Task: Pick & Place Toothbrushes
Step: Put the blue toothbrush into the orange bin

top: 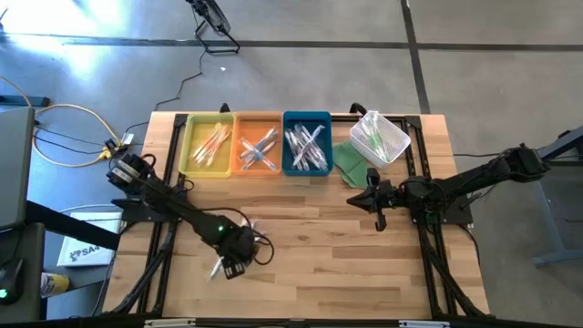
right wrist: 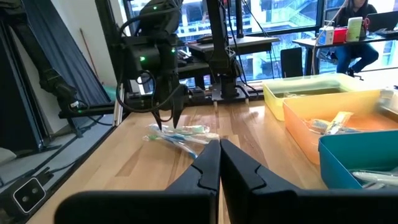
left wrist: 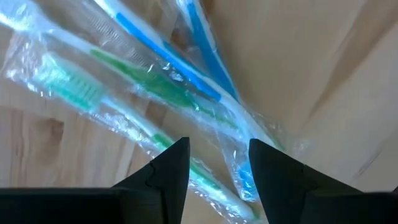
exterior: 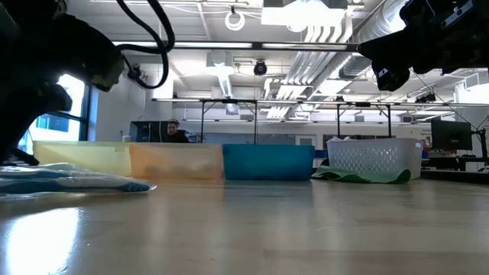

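A small pile of toothbrushes [left wrist: 155, 81] in clear wrappers, with green and blue handles, lies flat on the wood near the table's near-left corner [top: 221, 266]. My left gripper [left wrist: 217, 165] is open and points down over this pile [right wrist: 180, 132], with a finger on either side of the wrapped handles. The low view shows the pile [exterior: 72, 180] at the left, under the dark arm. My right gripper [top: 376, 208] is shut and hovers above the table's middle right, clear of everything. More wrapped toothbrushes fill the three trays and the basket. My left gripper comes at the wrapped toothbrushes [left wrist: 211, 118] from above with its fingers [left wrist: 169, 163] spread on either side of the crossing handles. I cannot tell whether the fingertips touch the wrappers or the table. The pile lies flat on the wood.
Along the far edge stand a yellow tray [top: 208, 146], an orange tray [top: 258, 146] and a blue tray [top: 307, 144]. To their right, a white mesh basket [top: 381, 137] sits on a green cloth [top: 350, 164]. Bare wood lies between the arms. A person sits in the room beyond.
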{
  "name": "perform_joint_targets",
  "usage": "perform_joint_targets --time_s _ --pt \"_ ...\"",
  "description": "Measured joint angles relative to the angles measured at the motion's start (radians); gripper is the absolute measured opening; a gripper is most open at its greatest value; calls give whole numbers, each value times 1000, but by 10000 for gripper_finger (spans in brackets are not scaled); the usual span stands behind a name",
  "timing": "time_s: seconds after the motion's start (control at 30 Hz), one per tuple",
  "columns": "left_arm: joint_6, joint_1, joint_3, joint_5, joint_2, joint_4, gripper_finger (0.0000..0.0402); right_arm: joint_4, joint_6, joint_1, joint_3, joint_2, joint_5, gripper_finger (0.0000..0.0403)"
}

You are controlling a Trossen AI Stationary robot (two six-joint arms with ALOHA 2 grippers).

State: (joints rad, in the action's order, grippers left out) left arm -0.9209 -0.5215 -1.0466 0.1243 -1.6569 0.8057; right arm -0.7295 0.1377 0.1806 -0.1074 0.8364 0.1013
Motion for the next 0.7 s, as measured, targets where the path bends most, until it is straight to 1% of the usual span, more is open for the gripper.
perform_joint_targets --time_s 0.33,0.43,0.53,0.7 --pt "160 33 0 46 5 -91 161 11 -2 0 0 0 0 2" --pt "214 34 0 -12 5 -102 161 11 -3 0 0 0 0 2" --pt "225 55 0 -85 5 -99 161 11 -3 0 0 0 0 2" --pt "349 121 0 -109 5 -103 161 11 -3 0 0 0 0 2"
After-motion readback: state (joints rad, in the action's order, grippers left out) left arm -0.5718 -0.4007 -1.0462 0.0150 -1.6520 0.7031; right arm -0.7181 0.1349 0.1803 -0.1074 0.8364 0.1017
